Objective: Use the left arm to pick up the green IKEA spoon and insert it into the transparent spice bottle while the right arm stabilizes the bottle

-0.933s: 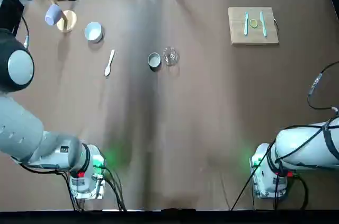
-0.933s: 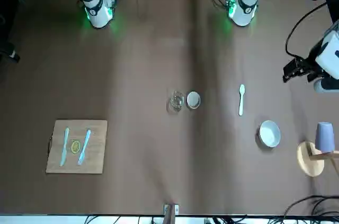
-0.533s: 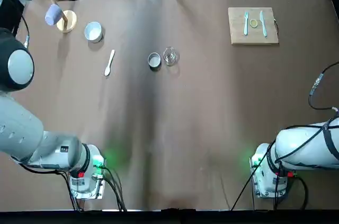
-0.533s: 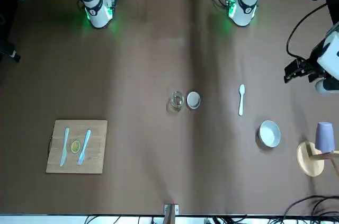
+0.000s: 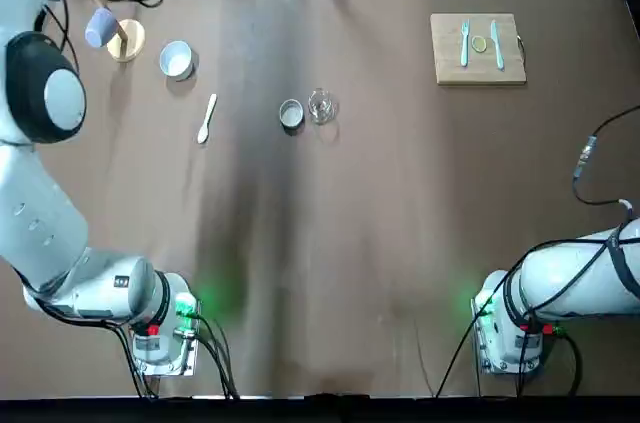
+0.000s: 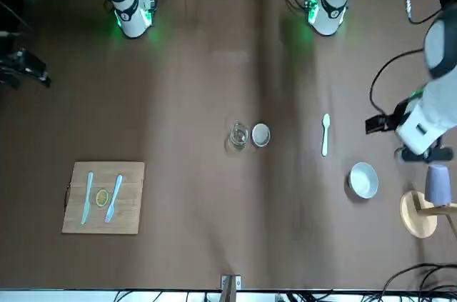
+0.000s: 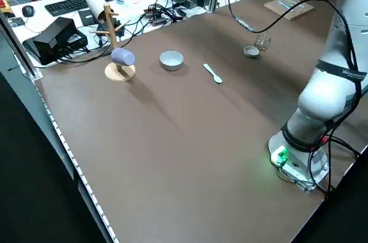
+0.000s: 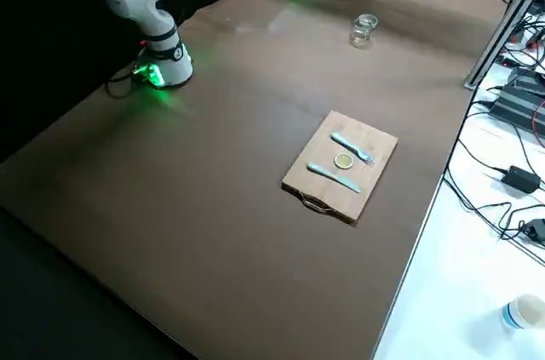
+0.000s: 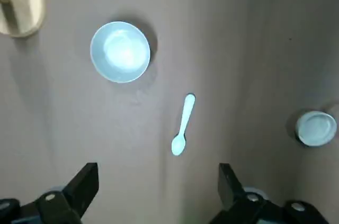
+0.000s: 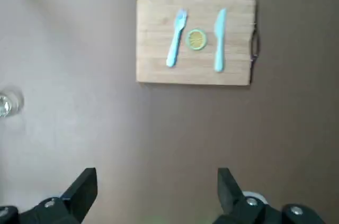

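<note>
The pale green IKEA spoon lies flat on the brown table, left of centre. The transparent spice bottle stands upright mid-table, free of both arms. My left gripper hangs open high above the table, with the spoon on the table below and ahead of its fingers. In the front view the left arm's wrist hovers near the white bowl. Also open and holding nothing, my right gripper sits high over the table's right side, far from the bottle.
A small white cup stands right beside the bottle. A white bowl and a wooden mug stand with a lilac mug are at the far left. A cutting board holds a blue fork, knife and lemon slice.
The left arm has swung in from the table's edge to hover near the spoon and bowl. The right arm's gripper has come into the front view. Nothing on the table moved.
</note>
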